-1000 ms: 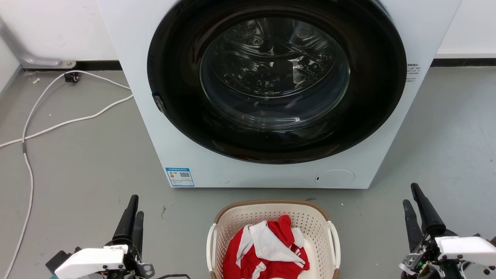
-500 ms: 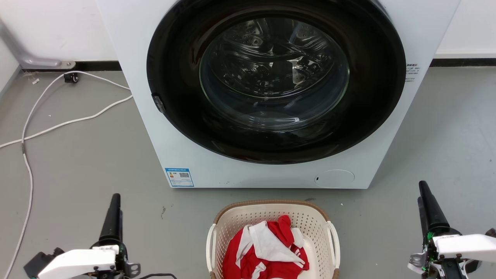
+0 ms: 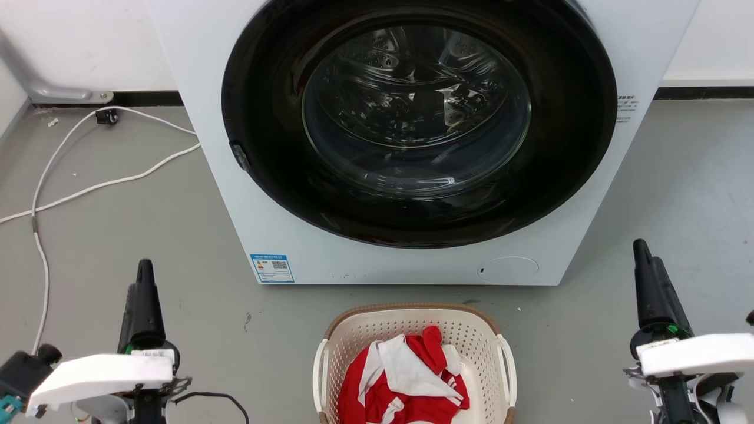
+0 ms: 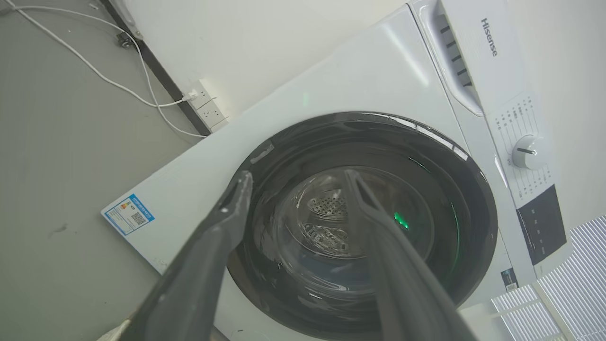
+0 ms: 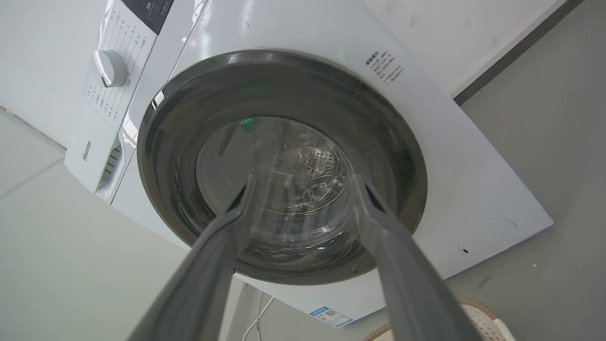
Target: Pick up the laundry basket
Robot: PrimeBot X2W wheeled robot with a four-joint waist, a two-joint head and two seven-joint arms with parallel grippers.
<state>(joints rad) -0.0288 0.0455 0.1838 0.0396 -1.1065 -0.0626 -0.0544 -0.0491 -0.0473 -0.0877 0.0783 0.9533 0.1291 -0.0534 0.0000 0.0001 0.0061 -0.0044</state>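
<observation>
The laundry basket (image 3: 406, 308), cream perforated plastic with a brown woven-look rim and white side handles, stands on the floor just in front of the washing machine. Red and white clothes (image 3: 406, 377) lie in it. My left gripper (image 3: 143, 270) hovers over the floor well to the basket's left. My right gripper (image 3: 646, 253) is well to its right. Both are apart from the handles. In the wrist views the left gripper (image 4: 297, 176) and the right gripper (image 5: 305, 182) are open and hold nothing. A corner of the basket's rim (image 5: 476, 308) shows in the right wrist view.
The white washing machine (image 3: 294, 235) with its shut dark round door (image 3: 415, 118) rises right behind the basket. White cables (image 3: 88, 188) trail over the grey floor at the left, running to a wall socket (image 4: 206, 102). Bare floor lies on both sides of the basket.
Both grippers have moved up, the left one clearly further left. The basket and clothes have not moved.
</observation>
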